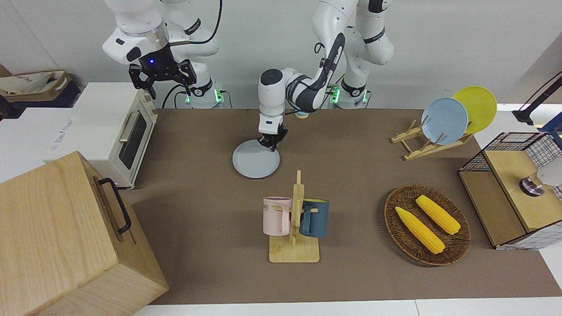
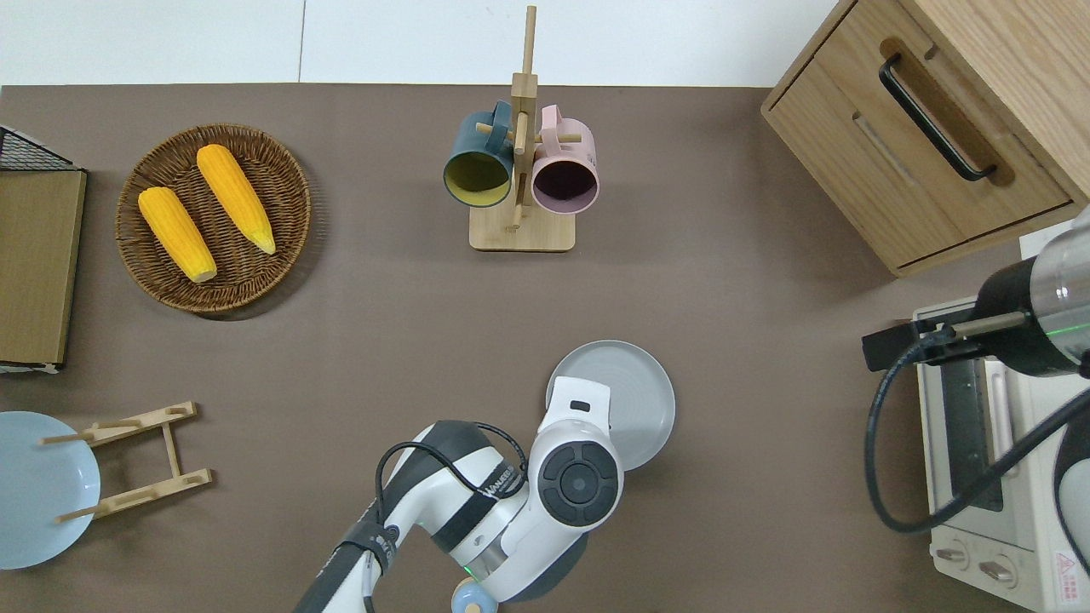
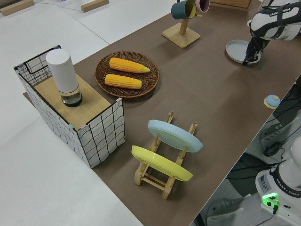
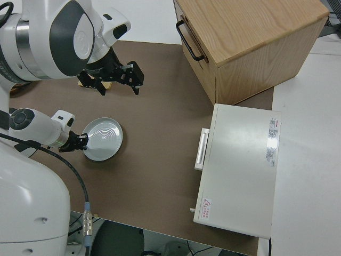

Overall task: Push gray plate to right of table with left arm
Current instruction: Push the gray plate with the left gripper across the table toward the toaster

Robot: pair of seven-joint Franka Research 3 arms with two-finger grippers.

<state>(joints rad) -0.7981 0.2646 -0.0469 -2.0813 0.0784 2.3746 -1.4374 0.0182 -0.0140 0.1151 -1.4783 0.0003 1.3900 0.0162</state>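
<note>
- The gray plate lies flat on the table, nearer to the robots than the mug rack and a little toward the right arm's end from it; well apart from the rack
- The left gripper is down at the plate's rim on the edge toward the left arm's end of the table, touching it; whether its fingers are released or clenched I cannot tell
- The right gripper is parked, fingers spread apart and holding nothing
</note>
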